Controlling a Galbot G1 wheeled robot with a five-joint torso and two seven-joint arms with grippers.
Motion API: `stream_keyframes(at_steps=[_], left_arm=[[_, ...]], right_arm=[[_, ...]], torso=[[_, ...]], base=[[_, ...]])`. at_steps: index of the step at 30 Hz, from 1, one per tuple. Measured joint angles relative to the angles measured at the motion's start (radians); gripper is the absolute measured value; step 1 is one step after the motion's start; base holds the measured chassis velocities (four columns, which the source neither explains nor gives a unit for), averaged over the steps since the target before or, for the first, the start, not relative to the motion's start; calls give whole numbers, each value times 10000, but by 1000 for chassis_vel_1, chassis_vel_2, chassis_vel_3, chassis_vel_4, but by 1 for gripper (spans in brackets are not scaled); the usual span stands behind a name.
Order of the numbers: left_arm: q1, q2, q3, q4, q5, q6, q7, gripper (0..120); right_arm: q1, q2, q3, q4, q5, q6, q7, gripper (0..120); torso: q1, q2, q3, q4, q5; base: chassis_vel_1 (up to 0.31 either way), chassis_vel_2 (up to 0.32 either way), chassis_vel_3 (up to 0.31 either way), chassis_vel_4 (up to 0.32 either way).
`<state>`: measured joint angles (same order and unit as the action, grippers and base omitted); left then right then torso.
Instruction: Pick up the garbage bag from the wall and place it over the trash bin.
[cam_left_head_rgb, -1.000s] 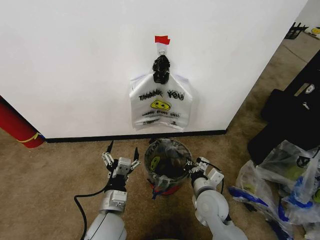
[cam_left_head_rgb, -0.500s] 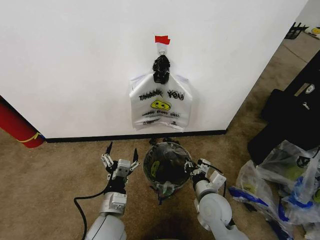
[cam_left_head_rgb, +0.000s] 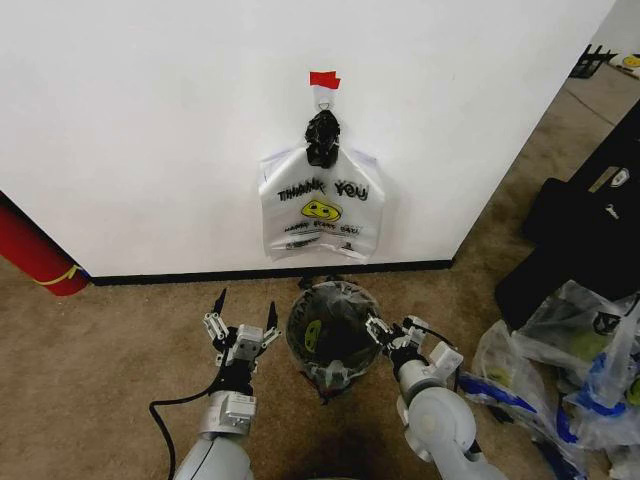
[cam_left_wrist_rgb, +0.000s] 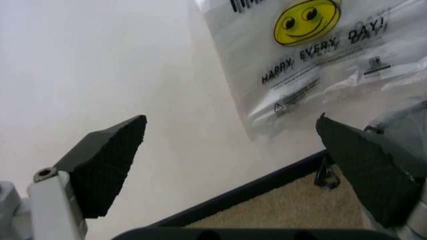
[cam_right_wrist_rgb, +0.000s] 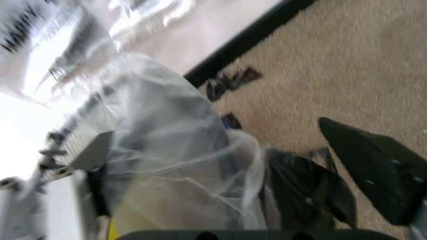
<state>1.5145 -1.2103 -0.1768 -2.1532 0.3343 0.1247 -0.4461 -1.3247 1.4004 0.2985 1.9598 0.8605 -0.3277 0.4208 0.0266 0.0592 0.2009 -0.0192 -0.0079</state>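
While the garbage bag (cam_left_head_rgb: 330, 335) lay draped over the trash bin (cam_left_head_rgb: 322, 372) on the carpet (cam_left_head_rgb: 100, 350), just below the wall (cam_left_head_rgb: 150, 120), its thin plastic covered the rim. Close beside the bin stood the right gripper (cam_left_head_rgb: 389, 335), its fingers spread apart, with bag plastic between them in the right wrist view. On the other side the left gripper (cam_left_head_rgb: 241, 318) was near the bin, fingers wide and holding nothing. A white smiley bag (cam_left_head_rgb: 321, 212) hung from the hook (cam_left_head_rgb: 323, 95).
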Motion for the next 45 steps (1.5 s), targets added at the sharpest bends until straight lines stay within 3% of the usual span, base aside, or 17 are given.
stream_keyframes(at_steps=[4,11,16,23,29,32,34,38,45], left_arm=[[4,-1,36,36,-20,-159,7,100],[-86,-49,534,85,-1163,-1463,998,100],[-209,-73,663,570,-1375,-2280,1448,100],[-776,52,895,1128,-1870,-2695,2029,100],[-2259,885,1122,1757,-2704,-2711,3207,100],[-2580,1085,1141,1963,-2893,-2849,3518,100],[-2984,1174,1312,2312,-3041,-2940,3677,100],[-4043,961,1975,3196,-3139,-3047,3768,100],[-5839,257,3205,4833,-2805,-3039,4055,100]], right_arm=[[-13,-91,149,-36,109,-605,-10,100],[-35,-258,428,-85,488,-1030,-201,100],[78,-276,682,57,1372,-1766,8,100],[46,-416,669,37,567,-1917,-132,100],[-220,-686,705,119,-1278,-1807,-2103,100],[-130,-780,680,41,-1508,-1839,-2381,100],[-6,-885,615,-86,-1624,-1872,-2685,100],[0,-891,605,-182,-1700,-1856,-2791,100],[-97,-669,623,-87,-1831,-1820,-2768,100]], torso=[[0,0,0,0,-1],[0,0,0,-1,2],[0,0,0,0,-1],[0,0,0,0,0],[0,0,1,-3,-2],[0,0,0,-5,-2],[0,0,1,11,4],[1,0,1,-3,-1],[1,0,2,-1,-1]], base=[[0,0,0,0],[0,0,0,0],[0,0,0,0],[0,0,0,0],[0,0,0,0],[0,0,0,0],[0,0,0,0],[0,0,0,0],[0,0,0,0]])
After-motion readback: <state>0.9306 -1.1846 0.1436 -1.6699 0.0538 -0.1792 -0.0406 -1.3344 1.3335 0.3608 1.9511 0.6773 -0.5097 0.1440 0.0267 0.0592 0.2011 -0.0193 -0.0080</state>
